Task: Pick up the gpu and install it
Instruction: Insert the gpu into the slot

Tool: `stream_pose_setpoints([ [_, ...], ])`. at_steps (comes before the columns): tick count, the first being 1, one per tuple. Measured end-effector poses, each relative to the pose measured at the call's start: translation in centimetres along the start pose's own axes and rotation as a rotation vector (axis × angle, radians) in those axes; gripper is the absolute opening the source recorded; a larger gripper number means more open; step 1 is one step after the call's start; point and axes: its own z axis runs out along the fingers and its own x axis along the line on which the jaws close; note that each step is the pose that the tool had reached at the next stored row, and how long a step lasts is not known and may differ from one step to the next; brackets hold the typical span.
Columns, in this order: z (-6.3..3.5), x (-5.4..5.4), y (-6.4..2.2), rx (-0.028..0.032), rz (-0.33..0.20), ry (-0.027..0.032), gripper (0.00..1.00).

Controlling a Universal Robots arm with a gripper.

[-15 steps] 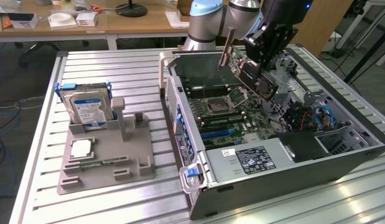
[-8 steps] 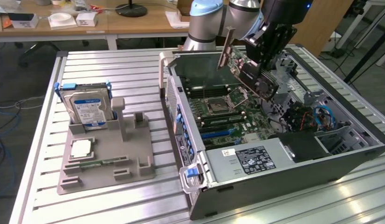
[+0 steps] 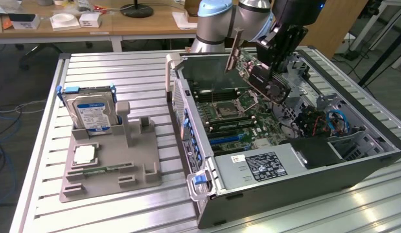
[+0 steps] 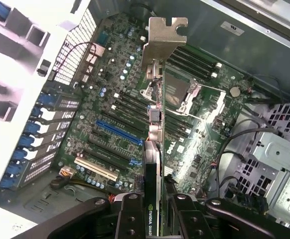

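We note the gripper (image 4: 154, 211) pinching the gpu (image 4: 153, 164) on both faces, the card held tilted in the air above the motherboard (image 4: 110, 114), silver bracket (image 4: 164, 40) farthest from the grip.

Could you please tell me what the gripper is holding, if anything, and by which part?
The gripper holds the gpu, pinched across its faces at the end away from its silver bracket, above the open computer case.

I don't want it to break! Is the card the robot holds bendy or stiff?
Probably stiff: the gpu sticks straight out of the gripper without sagging. Likely fragile: a thin board with a metal bracket on its far end. It might twist, since it is pinched at one end.
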Motion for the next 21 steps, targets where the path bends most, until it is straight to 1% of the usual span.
stream_pose_setpoints([
  [21,0.0,0.0,0.0,-0.0025,-0.105,0.0024,0.26],
])
